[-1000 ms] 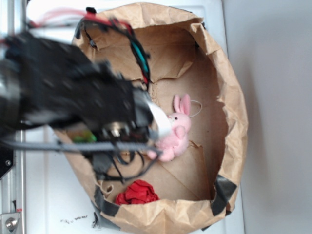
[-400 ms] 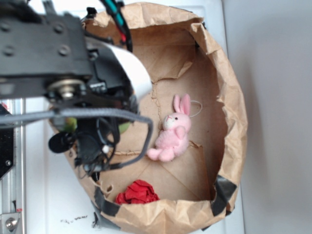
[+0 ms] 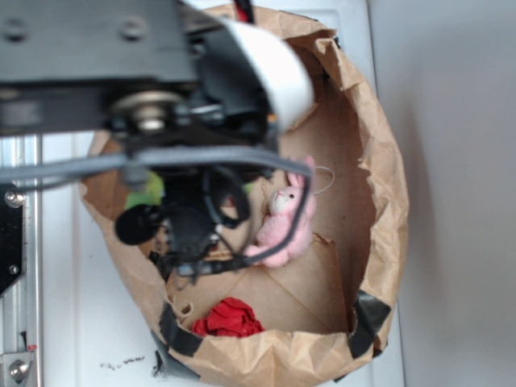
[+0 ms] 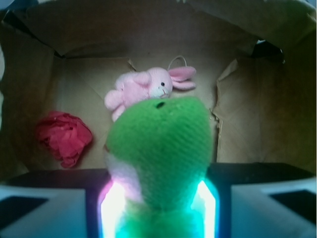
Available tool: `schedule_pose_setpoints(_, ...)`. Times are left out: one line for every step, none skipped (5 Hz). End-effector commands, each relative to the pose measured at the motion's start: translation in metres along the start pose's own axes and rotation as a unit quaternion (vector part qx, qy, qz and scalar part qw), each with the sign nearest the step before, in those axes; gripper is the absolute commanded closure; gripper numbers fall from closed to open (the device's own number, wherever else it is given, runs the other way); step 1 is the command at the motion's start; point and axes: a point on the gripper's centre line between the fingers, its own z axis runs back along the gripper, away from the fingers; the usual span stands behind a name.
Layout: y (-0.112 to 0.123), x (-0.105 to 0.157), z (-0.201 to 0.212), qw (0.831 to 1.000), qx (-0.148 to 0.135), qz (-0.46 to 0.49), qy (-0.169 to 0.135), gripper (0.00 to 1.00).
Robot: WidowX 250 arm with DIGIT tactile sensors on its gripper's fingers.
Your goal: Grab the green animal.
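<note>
The green animal point(image 4: 161, 148), a fuzzy lime-green plush with a white patch, fills the middle of the wrist view, squeezed between the two glowing pads of my gripper point(image 4: 158, 208). The jaws are shut on its body and its head sticks out forward. In the exterior view only a sliver of green point(image 3: 147, 192) shows beside the black arm, and the gripper point(image 3: 193, 250) itself is mostly hidden by the arm and cables over the left side of the bag.
An open brown paper bag point(image 3: 379, 193) surrounds the scene. A pink plush bunny point(image 3: 282, 226) lies on its floor, also in the wrist view point(image 4: 143, 87). A red wrinkly cloth lump point(image 3: 228, 318) lies near the bag's front wall point(image 4: 64, 139).
The arm has swung up and to the right across the exterior view, now covering the bag's upper left and part of the bunny. The green patch moved with it.
</note>
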Motion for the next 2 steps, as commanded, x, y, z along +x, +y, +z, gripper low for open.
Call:
schedule_pose_setpoints(0.0017,0.0101,0.0130,1.000,0.016,0.004,-0.026,1.00)
schedule_pose_setpoints(0.0001,0.0077,0.0074,1.000,0.024,0.003,-0.017,1.00)
